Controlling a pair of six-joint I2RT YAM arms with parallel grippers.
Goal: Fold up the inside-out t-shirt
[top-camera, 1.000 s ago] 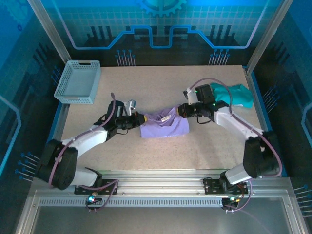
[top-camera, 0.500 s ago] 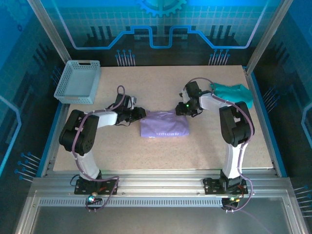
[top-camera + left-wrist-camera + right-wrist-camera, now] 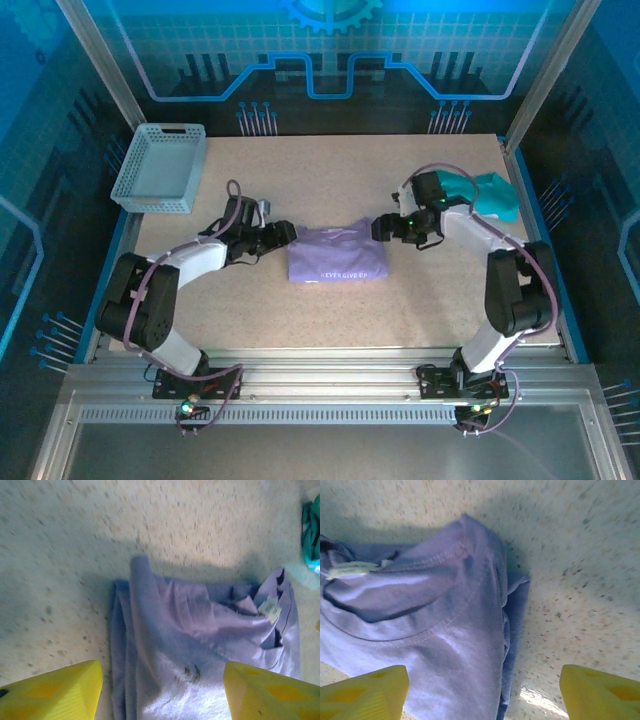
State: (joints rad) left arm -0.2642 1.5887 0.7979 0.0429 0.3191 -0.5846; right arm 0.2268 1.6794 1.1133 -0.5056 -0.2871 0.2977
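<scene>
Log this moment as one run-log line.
t-shirt: folded, flat | left gripper: open, by its left edge | right gripper: open, by its right edge

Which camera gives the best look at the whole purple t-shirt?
The top external view: the whole t-shirt lies there as a folded rectangle. Each wrist view crops it to one side, with collar and label close up.

Left gripper [image 3: 284, 233], right gripper [image 3: 384, 229] open
</scene>
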